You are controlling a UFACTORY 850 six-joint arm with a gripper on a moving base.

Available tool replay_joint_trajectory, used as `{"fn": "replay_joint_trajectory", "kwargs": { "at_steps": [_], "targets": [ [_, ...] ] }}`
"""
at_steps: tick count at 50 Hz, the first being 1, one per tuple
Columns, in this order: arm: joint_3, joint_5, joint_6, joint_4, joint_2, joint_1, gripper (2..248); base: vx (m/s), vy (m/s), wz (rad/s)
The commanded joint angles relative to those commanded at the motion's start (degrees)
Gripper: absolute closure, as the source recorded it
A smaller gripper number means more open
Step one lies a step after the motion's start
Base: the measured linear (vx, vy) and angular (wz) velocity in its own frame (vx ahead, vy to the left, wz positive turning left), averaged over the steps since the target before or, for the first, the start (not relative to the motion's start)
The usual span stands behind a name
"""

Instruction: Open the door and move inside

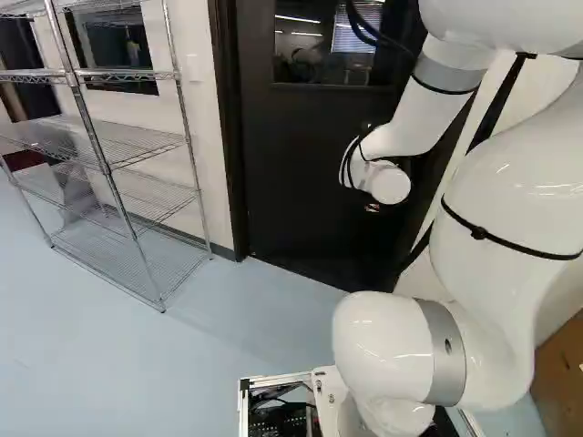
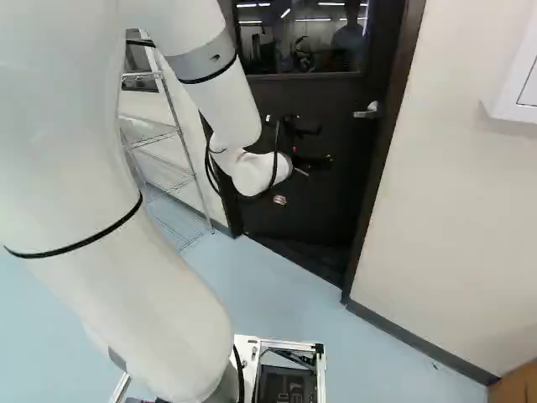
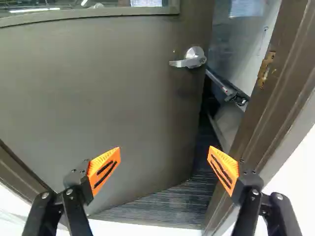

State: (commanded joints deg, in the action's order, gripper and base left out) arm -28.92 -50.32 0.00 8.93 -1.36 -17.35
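Behind the robot arm (image 1: 501, 196) and to its left, the left base view is looking ahead and slightly down, the wire shelving unit (image 1: 137, 146) filling its upper left. From behind on the right, the right base view is facing the same way, the arm crowding its left half. The wrist view is looking at the door (image 3: 108, 93) from closest. All three are sharing the door; the right base and wrist views are sharing its lever handle (image 3: 189, 60).

Ahead of the widely parted tool (image 2: 324, 144), the door (image 3: 123, 98) stands ajar beside its frame (image 3: 275, 103).
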Motion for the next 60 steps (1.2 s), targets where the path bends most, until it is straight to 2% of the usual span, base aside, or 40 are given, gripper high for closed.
{"fn": "replay_joint_trajectory", "kwargs": {
  "at_steps": [23, 60],
  "targets": [
    [0.0, 0.0, 0.0, 0.0, 0.0, 0.0, 3, 0.013, 0.107, -0.024],
    [0.0, 0.0, 0.0, 0.0, 0.0, 0.0, 3, 0.09, 0.044, -0.232]
  ]
}}
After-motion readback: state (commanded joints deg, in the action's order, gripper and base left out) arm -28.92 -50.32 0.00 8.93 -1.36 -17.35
